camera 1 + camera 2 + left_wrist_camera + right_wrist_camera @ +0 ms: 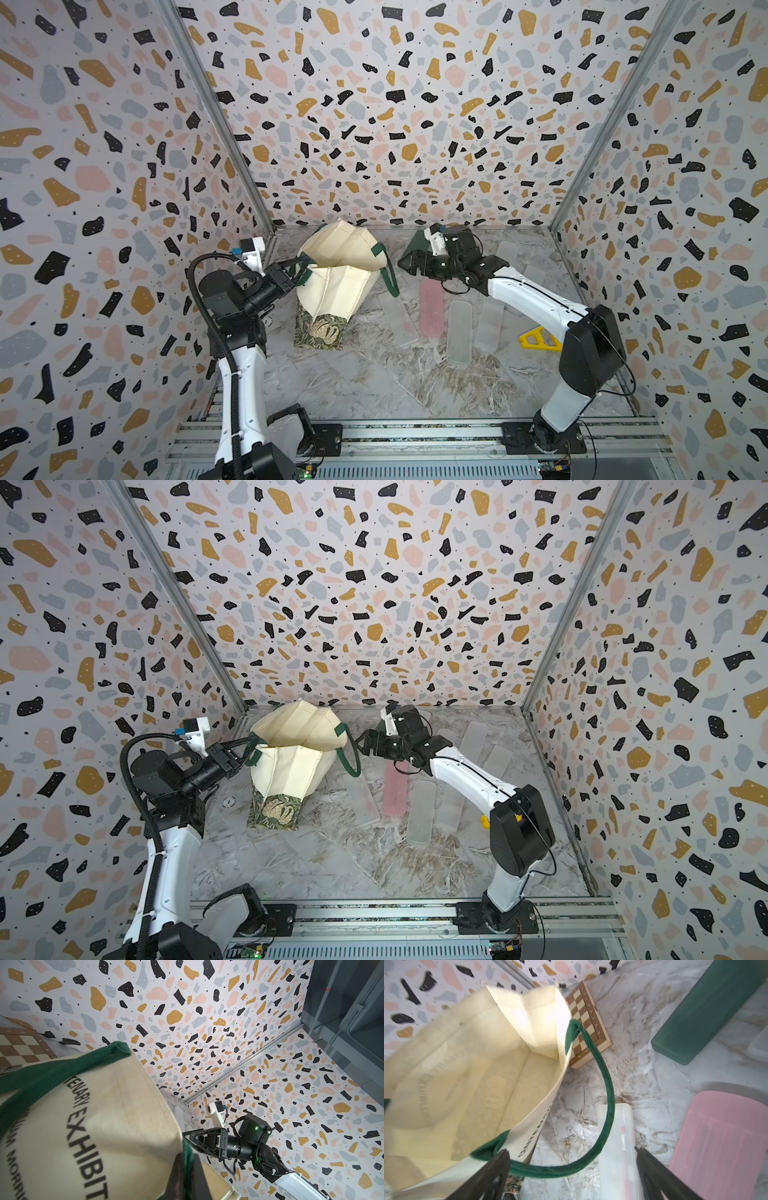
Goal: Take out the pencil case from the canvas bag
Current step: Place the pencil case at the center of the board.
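The cream canvas bag (340,266) (291,746) (467,1074) stands open at the back left of the table. My left gripper (296,270) (240,752) (188,1169) is shut on its dark green strap handle (187,1155). The right gripper (405,262) (366,742) (571,1150) hangs open just right of the bag, holding nothing. The bag's other handle (608,1095) droops loose below it. Inside the bag I see only bare canvas. A dark green pencil case (706,1012) (415,244), a pink one (431,307) (716,1136) and a translucent one (399,318) (616,1147) lie on the table.
More translucent cases (459,332) (490,320) lie further right. A wooden chessboard (587,1024) (20,1047) sits behind the bag by the back wall. A yellow object (538,338) lies near the right arm. Patterned walls close in three sides.
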{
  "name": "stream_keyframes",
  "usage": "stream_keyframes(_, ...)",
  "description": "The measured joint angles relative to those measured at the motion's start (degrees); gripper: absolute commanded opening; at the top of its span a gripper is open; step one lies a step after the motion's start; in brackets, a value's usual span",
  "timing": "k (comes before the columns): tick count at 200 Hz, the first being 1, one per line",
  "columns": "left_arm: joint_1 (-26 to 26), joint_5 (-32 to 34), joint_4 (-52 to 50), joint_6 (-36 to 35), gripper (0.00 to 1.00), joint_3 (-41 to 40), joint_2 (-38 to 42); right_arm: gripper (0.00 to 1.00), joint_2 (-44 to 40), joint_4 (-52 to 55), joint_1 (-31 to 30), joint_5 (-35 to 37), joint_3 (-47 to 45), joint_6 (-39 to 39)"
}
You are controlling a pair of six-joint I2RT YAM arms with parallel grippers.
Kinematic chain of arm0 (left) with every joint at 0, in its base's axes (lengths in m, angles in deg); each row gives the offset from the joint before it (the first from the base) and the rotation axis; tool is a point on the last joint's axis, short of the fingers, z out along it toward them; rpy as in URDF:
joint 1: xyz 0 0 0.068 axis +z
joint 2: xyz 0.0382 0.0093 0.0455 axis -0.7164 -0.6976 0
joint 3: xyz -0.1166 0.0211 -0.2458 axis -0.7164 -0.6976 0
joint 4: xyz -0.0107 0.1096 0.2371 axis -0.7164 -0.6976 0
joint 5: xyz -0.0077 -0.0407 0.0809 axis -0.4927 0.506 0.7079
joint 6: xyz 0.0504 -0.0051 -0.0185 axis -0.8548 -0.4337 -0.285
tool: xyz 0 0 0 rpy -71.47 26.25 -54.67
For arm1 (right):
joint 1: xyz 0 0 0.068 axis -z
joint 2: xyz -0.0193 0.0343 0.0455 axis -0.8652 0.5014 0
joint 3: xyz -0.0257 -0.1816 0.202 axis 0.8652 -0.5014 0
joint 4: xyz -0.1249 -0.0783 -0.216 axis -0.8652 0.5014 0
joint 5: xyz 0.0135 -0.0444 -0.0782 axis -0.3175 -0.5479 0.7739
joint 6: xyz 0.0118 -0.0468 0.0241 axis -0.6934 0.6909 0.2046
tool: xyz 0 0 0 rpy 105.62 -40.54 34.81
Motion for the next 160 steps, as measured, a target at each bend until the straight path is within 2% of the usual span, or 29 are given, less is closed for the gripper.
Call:
stream_keyframes(29,-0.02,-0.35,0.0,0.02,0.0,0.0,1.53,1.0,-1.14,-0.37,0.61,-0.22,-0.11,-2.49)
stream_keyframes(109,-0.02,-1.27,-1.05,0.33,0.0,0.0,4.07,0.96,6.32,-1.95,-4.81,-1.68,1.33,-7.04)
stream_keyframes(160,0.0,-1.73,-3.17,0.04,0.0,0.0,6.12,0.94,7.65,-3.61,-4.94,-0.94,2.12,-9.11)
